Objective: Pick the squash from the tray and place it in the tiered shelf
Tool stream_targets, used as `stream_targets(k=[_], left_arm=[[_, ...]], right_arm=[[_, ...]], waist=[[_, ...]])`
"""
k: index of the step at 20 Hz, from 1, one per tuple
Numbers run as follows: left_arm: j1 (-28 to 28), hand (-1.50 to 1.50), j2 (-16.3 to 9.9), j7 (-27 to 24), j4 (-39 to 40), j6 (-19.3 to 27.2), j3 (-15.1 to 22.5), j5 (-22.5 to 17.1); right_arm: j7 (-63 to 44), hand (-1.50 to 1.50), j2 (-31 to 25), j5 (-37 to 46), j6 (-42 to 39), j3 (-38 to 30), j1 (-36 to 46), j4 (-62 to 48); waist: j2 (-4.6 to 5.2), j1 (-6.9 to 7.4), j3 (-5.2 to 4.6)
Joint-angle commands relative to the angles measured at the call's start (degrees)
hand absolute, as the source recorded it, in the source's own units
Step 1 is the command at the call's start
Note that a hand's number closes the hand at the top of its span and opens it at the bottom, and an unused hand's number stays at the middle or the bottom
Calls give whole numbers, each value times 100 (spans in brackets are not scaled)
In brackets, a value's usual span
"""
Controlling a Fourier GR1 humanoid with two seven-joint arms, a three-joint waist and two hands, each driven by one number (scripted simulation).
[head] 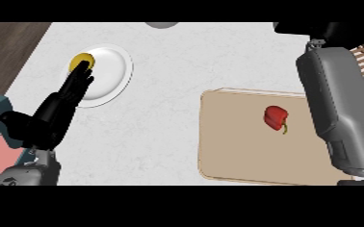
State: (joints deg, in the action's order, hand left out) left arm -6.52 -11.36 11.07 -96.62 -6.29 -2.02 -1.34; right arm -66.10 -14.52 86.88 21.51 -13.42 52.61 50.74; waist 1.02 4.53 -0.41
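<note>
A small yellow fruit (80,58) lies at the left rim of a white plate (113,72) on the pale counter. My left hand (51,111) comes in from the lower left with straight fingers stretched over the plate, and its fingertips (84,69) reach the fruit's near edge. A beige tray (235,163) at the lower right carries a red pepper (276,117). My right forearm (331,101) runs up the right side over the tray's edge. The black right hand (313,29) shows only in part at the top right.
A grey round object (162,24) peeks in at the top edge. A dark wooden strip (18,48) borders the counter on the left. A tan slatted piece (358,57) shows at the right edge behind the right arm.
</note>
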Motion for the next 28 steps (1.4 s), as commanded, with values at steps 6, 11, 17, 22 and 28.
stream_targets(k=[6,11,17,22,28], left_arm=[[-164,0,60,-103,125,24,60,85],[89,0,-11,-12,32,-46,-63,-47],[-170,0,40,-31,88,-13,-52,-39],[-118,0,89,-1,142,81,-38,36],[-4,0,-12,-87,48,89,-131,80]], right_arm=[[-1904,150,-24,1634,-162,-410,1550,-773],[-1619,150,-375,1820,147,-898,1715,-1181],[-976,150,-614,1722,1216,-1414,1929,-1111],[84,150,-429,827,2946,-1964,1918,-99],[464,150,-1203,1959,830,-2041,1125,-1527]], waist=[[31,-23,27],[21,-32,39],[73,-51,51],[71,-89,79],[124,-269,-15]])
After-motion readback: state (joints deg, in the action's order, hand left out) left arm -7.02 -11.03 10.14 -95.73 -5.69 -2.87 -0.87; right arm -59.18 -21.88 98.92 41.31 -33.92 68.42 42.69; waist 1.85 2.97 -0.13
